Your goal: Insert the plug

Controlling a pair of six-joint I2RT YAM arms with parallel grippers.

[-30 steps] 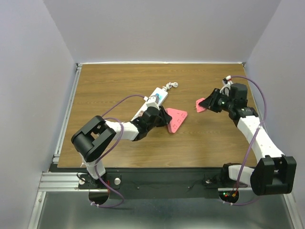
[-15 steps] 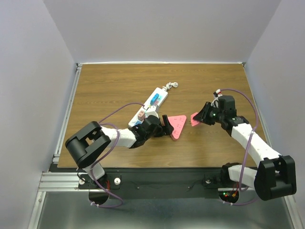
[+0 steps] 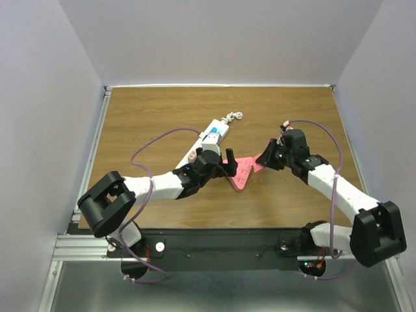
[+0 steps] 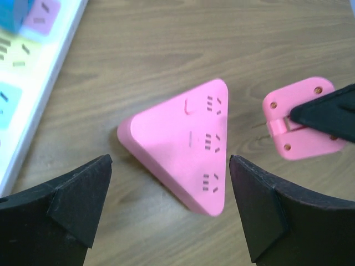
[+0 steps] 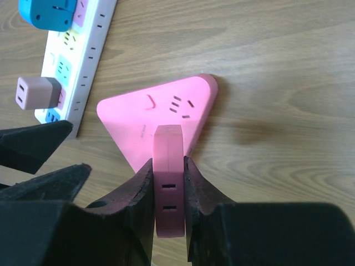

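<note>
On the brown wooden counter, the left gripper stands wide open facing a pink triangular socket block, the right gripper clamping a pink square plug just beside it.

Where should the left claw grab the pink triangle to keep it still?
Grab the pink triangle by its smooth side walls, coming in at a low slant from the left. It lies flat with its holes facing up, so pinching the sides keeps them free for the pink plug. The open left claw straddles it.
</note>
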